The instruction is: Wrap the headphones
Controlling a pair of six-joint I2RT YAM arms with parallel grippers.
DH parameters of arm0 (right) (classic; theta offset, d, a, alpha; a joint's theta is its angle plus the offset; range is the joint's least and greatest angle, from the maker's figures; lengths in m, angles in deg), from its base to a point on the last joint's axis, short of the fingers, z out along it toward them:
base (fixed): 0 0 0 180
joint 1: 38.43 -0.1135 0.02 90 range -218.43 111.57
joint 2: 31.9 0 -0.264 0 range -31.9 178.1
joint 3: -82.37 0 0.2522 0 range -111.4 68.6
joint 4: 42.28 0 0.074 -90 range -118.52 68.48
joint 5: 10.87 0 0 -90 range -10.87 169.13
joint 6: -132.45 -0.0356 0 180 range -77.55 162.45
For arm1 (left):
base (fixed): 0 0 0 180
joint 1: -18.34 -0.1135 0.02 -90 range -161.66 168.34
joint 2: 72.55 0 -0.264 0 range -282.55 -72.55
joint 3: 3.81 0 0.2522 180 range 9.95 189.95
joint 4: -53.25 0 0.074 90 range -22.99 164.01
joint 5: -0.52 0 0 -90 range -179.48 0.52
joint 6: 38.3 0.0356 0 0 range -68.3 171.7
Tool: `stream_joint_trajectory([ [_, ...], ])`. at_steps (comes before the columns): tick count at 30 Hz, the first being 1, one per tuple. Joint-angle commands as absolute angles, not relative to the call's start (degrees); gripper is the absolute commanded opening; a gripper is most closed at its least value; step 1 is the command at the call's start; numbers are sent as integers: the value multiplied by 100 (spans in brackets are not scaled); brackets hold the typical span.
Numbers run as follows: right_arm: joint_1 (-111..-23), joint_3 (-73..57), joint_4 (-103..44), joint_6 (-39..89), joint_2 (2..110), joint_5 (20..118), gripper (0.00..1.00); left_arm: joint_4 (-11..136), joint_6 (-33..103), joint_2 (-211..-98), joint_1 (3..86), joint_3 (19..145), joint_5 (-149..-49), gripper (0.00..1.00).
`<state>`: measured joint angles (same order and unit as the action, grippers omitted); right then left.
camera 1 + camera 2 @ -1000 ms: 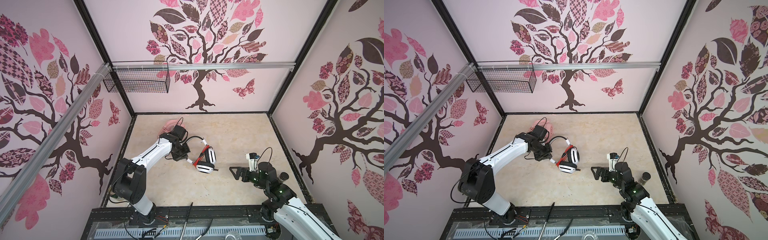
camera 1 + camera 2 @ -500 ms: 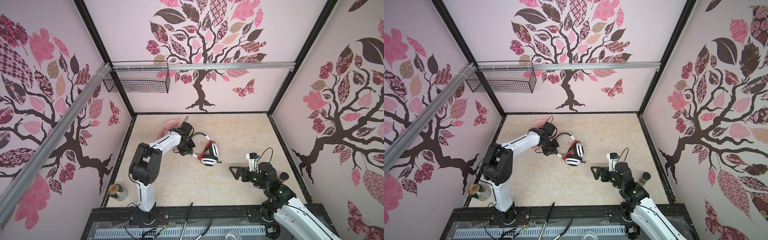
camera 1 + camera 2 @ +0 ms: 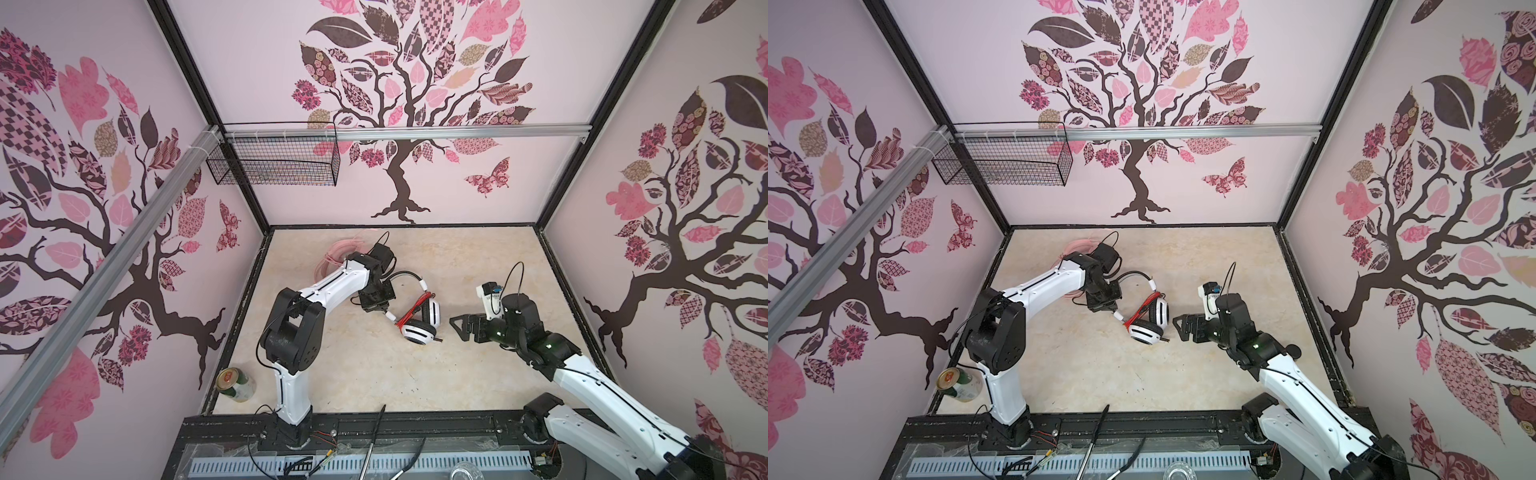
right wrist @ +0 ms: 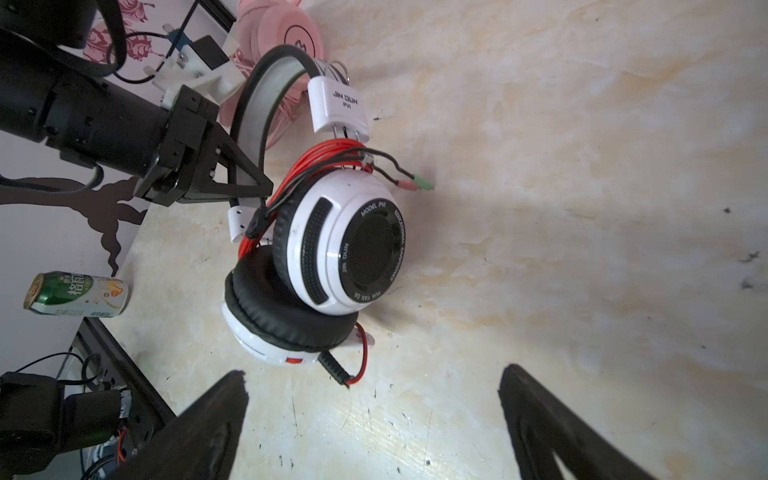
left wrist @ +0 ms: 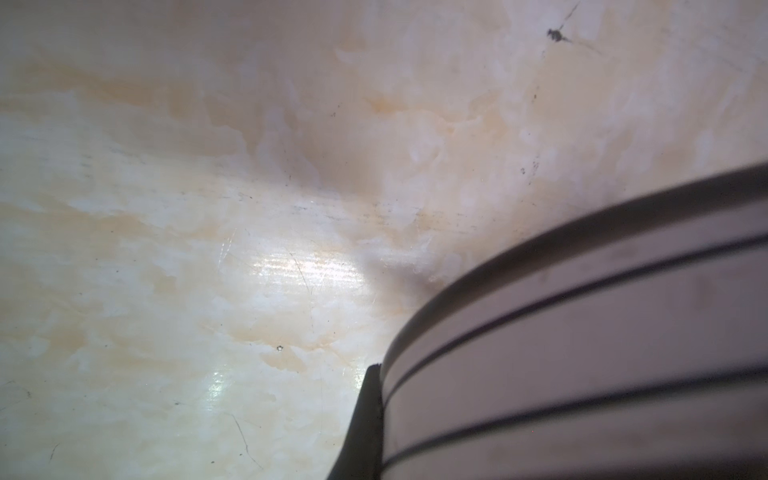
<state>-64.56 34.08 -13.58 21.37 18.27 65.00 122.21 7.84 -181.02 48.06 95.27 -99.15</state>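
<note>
White-and-black headset [image 4: 332, 249]: near the middle of the tabletop [image 3: 374, 374], well apart from every edge in both top views. Cups folded together, the white shell resting on the other cup's black earpad. Red cord [image 4: 299, 166] bundled in loops between the cups and the headband [image 4: 270, 87]. Its pink and green plugs [image 4: 415, 185] stick out over bare tabletop, and a short red loop hangs off the lower cup.

Left gripper [image 4: 261, 189]: jaws pressed together on the headband's lower leg, just above the white slider. Left wrist view shows only the ribbed band close up against the tabletop.

Right gripper [image 3: 456, 329]: jaws spread wide, holding nothing. It sits just beside the cups on their right, apart from them, with a strip of bare tabletop between.

Pink headset [image 4: 297, 31]: far left of the tabletop, close to the back edge, mostly hidden behind the left arm in both top views. Loops of its pink cord [image 3: 332, 259] show past the arm.

Open room: the far right quarter and the near middle strip are bare. Green-and-white can [image 3: 235, 384] stands upright in the near left corner, against the edge.
</note>
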Motion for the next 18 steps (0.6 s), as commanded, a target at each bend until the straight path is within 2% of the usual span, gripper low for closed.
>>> stream_joint_trajectory([
  [1,-6528,2694,-996,2574,2248,6603,84,12289,785,-17653,4915,9873,-10108,0],
  [2,-6597,2519,-871,2591,2382,6635,79,12350,774,-17621,4952,9912,-10045,0],
  [6,-7346,1870,-483,2506,2802,7428,69,12733,816,-17572,5127,10291,-9532,0],
  [11,-7792,1330,-142,2281,3370,7806,74,12921,862,-17545,5175,10498,-9287,0],
  [18,-7916,1147,48,2311,3859,8192,75,12926,881,-17361,5206,10485,-9260,0],
])
